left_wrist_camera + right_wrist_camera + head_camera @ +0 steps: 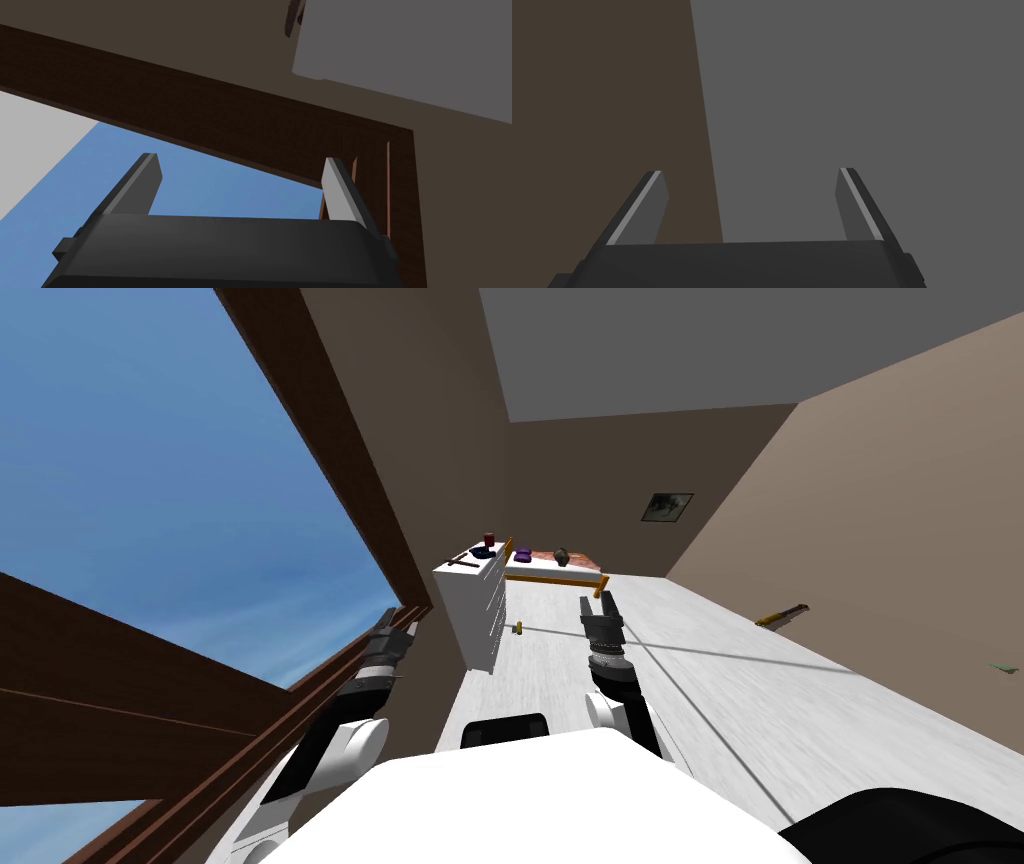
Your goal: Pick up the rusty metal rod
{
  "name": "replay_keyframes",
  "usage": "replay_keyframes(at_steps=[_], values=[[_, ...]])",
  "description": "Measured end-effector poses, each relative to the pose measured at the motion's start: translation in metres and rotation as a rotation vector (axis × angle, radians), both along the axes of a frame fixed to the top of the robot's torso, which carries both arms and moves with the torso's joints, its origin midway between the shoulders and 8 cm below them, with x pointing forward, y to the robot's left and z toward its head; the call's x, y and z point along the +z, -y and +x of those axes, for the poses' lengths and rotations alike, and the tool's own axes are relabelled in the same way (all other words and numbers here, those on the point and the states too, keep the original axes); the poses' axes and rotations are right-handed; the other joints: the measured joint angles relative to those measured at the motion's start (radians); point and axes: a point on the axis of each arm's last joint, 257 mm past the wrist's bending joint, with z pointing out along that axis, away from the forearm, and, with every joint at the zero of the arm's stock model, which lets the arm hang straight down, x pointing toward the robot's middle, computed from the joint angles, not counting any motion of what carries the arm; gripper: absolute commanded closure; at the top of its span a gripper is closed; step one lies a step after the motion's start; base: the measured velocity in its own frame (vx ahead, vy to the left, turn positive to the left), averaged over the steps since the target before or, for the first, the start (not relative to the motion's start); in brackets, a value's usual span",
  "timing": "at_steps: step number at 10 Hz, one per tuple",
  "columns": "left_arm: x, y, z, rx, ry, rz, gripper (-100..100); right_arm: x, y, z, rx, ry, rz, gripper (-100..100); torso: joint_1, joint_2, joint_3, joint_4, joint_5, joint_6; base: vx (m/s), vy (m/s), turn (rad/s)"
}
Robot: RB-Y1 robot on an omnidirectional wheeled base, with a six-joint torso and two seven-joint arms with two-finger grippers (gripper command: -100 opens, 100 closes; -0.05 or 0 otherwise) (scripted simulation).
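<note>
Right wrist view: right pincer (750,171) is wide open, nothing betw. its blades. Left pincer (242,160) is the same, spread and empty, off to the robot's left beside the brown window frame (330,458). From the head view both arms hang out front, only the right one over the pale floor (540,668), well apart from any furniture.

Further out stands a white dresser (480,618). On its top, near the end closest to the robot, lies a thin dark-brown stick, prob. the rusty rod (462,560). A dark bowl (483,553) sits just beyond it, and a red cup (489,538) at the far edge. A bed (555,573) is behind the dresser.

Progress, as I judge it: basically nil. Nothing gripped, no arm near the rod. Left to do: get closer, bring one pincer over the dresser top, close on the rod, lift.
</note>
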Motion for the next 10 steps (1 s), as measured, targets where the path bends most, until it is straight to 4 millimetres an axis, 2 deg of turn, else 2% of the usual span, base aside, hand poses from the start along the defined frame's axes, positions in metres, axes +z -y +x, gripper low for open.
replay_keyframes(at_steps=[6,10], values=[[-0.026,-0.034,0.009,0.023,-0.137,-0.013,-100,0.0,0.0,0.0,0.0,0.0,0.0,0,0.001,-0.002,-0.001,0.0,0.0,0.0,-0.104,0.013,-0.009],[-0.04,-0.061,0.013,0.039,-0.235,-0.017,-100,0.0,0.0,0.0,0.0,0.0,0.0,0,-0.001,-0.004,-0.002,-0.001,0.0,0.0,-0.073,-0.009,-0.015]])
